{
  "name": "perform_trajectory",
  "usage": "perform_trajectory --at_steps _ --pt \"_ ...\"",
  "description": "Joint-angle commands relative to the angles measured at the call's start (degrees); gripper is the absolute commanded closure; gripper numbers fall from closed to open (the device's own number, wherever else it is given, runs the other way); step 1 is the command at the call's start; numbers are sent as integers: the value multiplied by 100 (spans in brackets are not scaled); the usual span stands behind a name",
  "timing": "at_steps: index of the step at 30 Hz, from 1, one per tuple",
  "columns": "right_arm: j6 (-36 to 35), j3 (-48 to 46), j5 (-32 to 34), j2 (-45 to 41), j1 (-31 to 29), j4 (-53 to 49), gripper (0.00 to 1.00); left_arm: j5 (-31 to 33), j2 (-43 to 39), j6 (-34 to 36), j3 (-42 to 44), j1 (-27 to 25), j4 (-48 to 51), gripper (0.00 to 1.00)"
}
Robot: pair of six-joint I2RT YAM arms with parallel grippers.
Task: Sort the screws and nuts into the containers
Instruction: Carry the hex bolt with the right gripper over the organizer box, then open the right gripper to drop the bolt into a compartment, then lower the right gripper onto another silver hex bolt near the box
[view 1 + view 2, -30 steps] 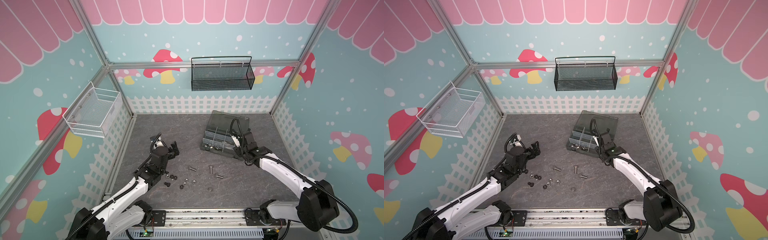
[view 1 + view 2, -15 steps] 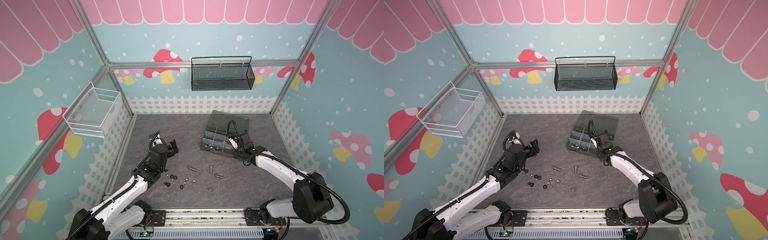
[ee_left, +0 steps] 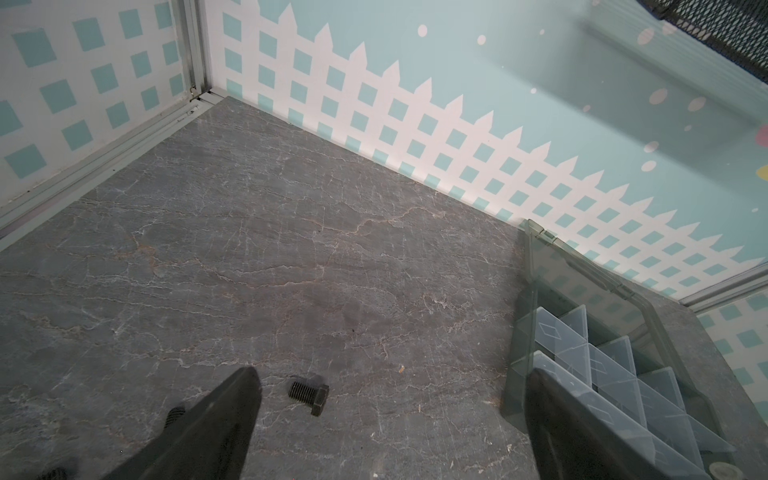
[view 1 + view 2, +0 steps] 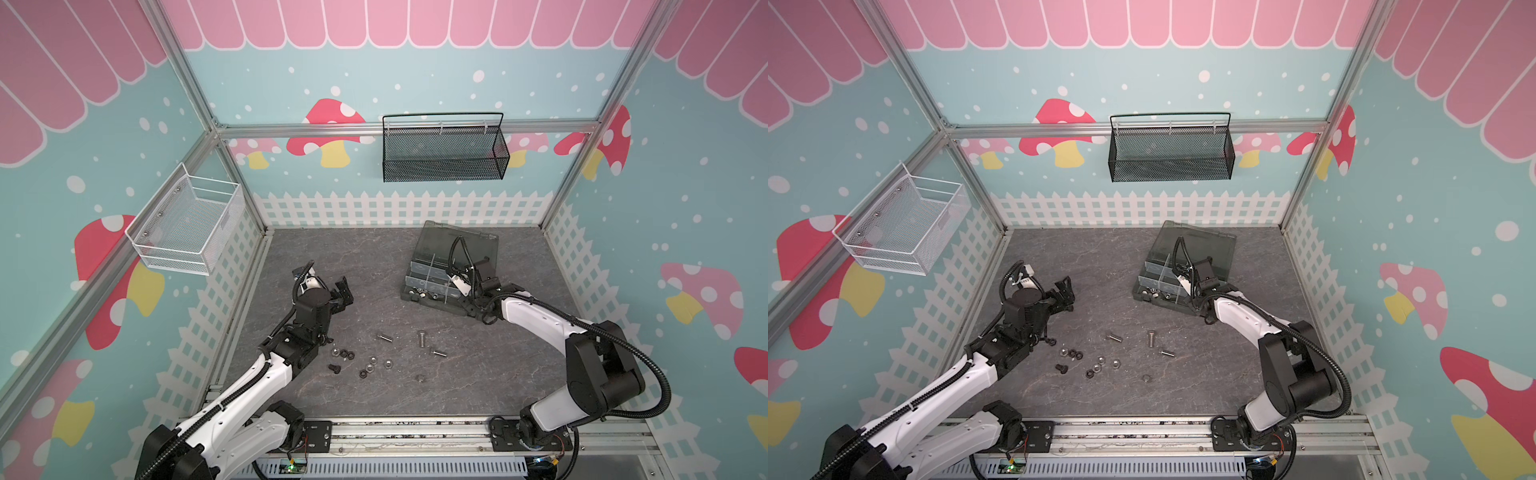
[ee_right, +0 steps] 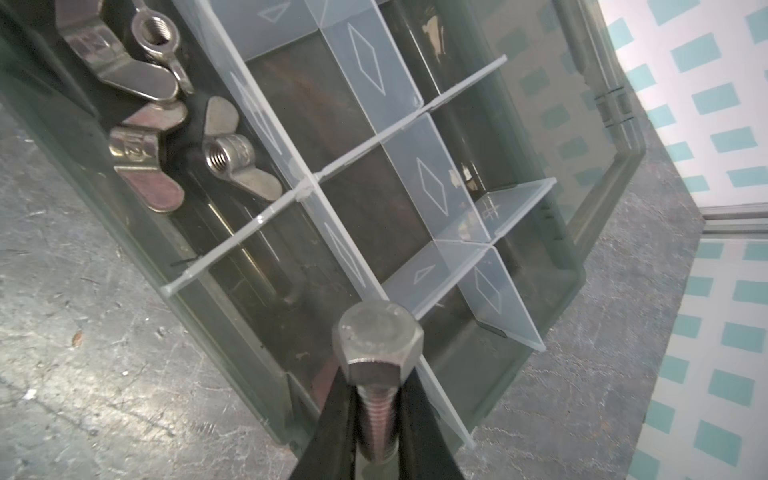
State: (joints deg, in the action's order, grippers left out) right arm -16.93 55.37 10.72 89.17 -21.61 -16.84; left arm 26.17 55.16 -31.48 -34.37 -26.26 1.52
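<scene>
The left arm point(image 4: 270, 376) rises from the front rail with its elbow low and its wrist angled forward. The left pincer point(image 3: 392, 374) hangs with jaws spread wide, nothing between them. The right arm point(image 4: 536, 318) bends at a high elbow and stretches toward the middle, and the right pincer point(image 5: 378, 390) is clamped on a silver screw point(image 5: 380, 345), head outward
</scene>
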Motion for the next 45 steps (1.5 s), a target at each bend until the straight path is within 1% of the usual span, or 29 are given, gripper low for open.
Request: perform_trajectory --at_steps 1,5,8,11,14,18,20,22,26,29,31,33,34,35,39,43,45 --pt "-224 227 -516 185 76 -99 100 97 -141 -95 88 53 85 1" --pt "-250 301 -659 389 96 -173 91 140 -229 -95 122 68 107 1" --pt "-225 419 -635 546 101 -281 77 156 -272 -124 141 77 114 1" --pt "-146 533 -595 563 104 -379 68 103 -304 -170 197 86 52 0" --pt "-51 610 -582 432 104 -452 65 72 -315 -178 203 86 49 1" --pt "125 787 -520 249 104 -710 65 63 -342 -140 164 84 67 1" --pt "290 862 -420 144 96 -856 65 63 -395 -130 159 85 85 1" --pt "495 973 -367 99 95 -1058 62 62 -448 -131 170 89 71 1" --pt "1122 1257 -195 159 44 -1608 62 72 -497 -147 152 93 76 1" --pt "1712 1301 -112 89 -125 -1862 62 54 -514 -132 140 95 80 1" --pt "2133 1246 106 -47 -338 -1944 62 57 -530 -117 132 101 93 0" --pt "2697 1272 491 -181 -549 -2160 62 30 -573 -119 120 104 153 1" --pt "2915 1304 490 -226 -607 -2277 64 15 -600 -121 127 104 179 1" --pt "3116 1301 420 -293 -682 -2366 65 11 -643 -129 136 104 204 0" --pt "3846 1204 198 -418 -1139 -2620 65 3 -832 -190 224 104 235 1" --pt "4582 1123 -262 -337 -1604 -2684 63 6 -931 -287 281 112 209 1" --pt "4852 1057 -475 -262 -1841 -2632 59 11 -927 -297 282 110 209 1"
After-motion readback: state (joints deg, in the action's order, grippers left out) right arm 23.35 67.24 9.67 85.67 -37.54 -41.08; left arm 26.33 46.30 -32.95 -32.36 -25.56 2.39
